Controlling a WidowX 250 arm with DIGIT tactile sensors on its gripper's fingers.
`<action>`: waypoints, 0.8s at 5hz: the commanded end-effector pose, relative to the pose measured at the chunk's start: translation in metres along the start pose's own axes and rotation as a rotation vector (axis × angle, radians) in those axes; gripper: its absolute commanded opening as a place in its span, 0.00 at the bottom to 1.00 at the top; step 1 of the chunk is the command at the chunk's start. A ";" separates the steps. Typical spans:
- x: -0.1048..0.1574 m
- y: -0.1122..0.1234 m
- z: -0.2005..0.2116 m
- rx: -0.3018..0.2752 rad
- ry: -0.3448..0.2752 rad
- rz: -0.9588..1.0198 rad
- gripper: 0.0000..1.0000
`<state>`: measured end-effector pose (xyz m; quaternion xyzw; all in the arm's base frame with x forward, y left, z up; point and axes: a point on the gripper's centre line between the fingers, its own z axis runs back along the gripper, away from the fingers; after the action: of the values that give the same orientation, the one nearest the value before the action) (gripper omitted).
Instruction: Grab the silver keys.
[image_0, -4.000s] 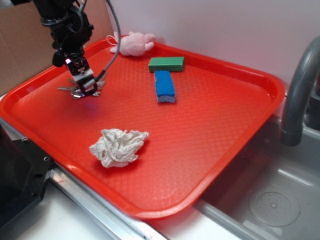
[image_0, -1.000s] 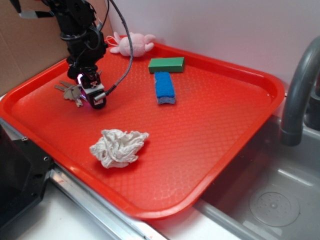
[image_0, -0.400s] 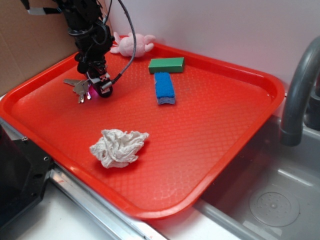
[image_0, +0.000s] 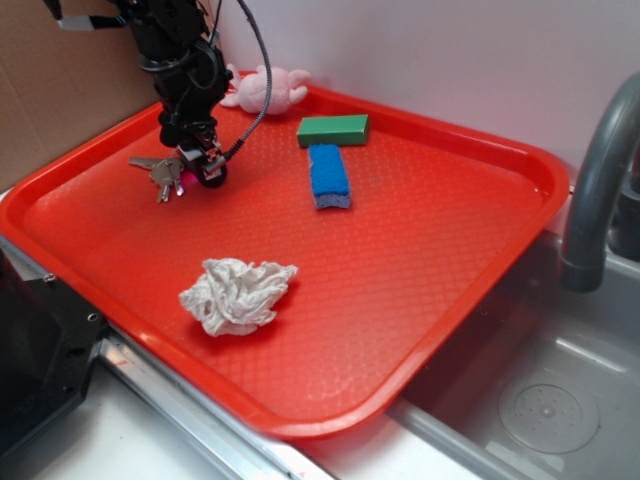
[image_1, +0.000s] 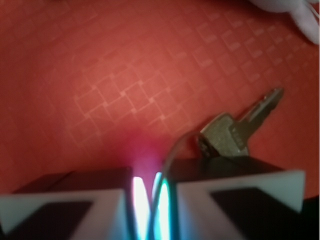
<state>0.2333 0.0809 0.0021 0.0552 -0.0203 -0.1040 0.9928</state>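
The silver keys (image_0: 157, 173) are a small bunch on a ring at the back left of the red tray (image_0: 420, 280). My gripper (image_0: 202, 166) is right beside them on their right, pointing down. In the wrist view the jaws stand almost together around the thin key ring, at the gripper (image_1: 150, 176). One key (image_1: 235, 129) and its blade stick out beyond the tip of the right finger. The rest of the bunch is hidden behind the fingers.
A blue sponge (image_0: 328, 173) and a green block (image_0: 333, 128) lie at the tray's back middle. A pink plush toy (image_0: 265, 87) sits in the back corner. A crumpled white cloth (image_0: 238, 294) lies at the front left. A grey faucet (image_0: 600, 170) and sink (image_0: 545, 405) are at the right.
The gripper has nearly closed on the key ring and moved back and to the right, and the keys have moved with it a little.
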 end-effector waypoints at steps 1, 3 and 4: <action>-0.019 -0.001 -0.014 -0.027 0.056 0.015 0.00; -0.033 0.004 0.034 -0.010 -0.027 0.101 0.00; -0.033 -0.003 0.078 0.005 -0.037 0.204 0.00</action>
<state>0.1910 0.0674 0.0711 0.0441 -0.0239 -0.0033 0.9987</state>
